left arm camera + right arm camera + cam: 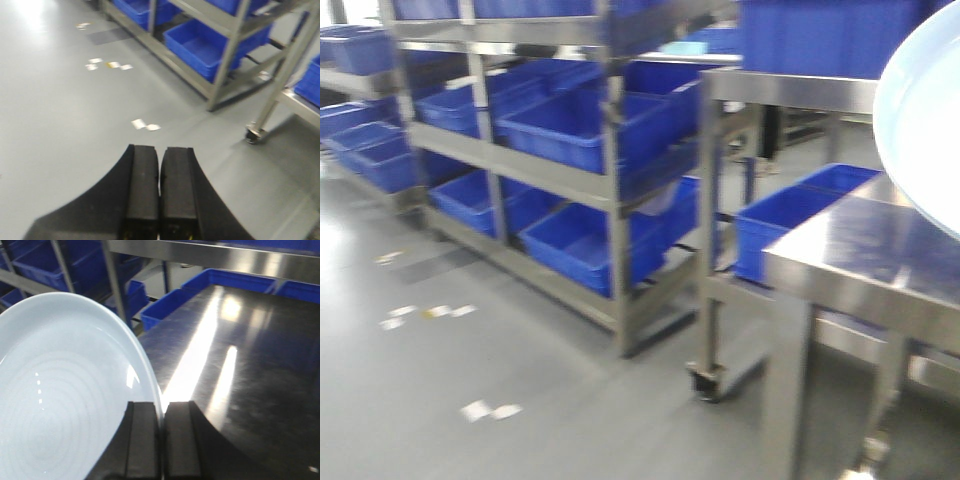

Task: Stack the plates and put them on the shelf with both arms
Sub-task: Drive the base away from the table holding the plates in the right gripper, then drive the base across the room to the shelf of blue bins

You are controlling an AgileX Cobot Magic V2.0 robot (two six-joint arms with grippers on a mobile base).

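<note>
Right gripper clamped on a pale plate rim by a steel table, left gripper pressed together, empty, over grey floor, blue bins far left

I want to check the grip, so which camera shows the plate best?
The right wrist view: it shows most of the plate, its rim pinched in the right gripper. The front view catches only a curved slice at its right edge. The left wrist view shows none of it.
</note>
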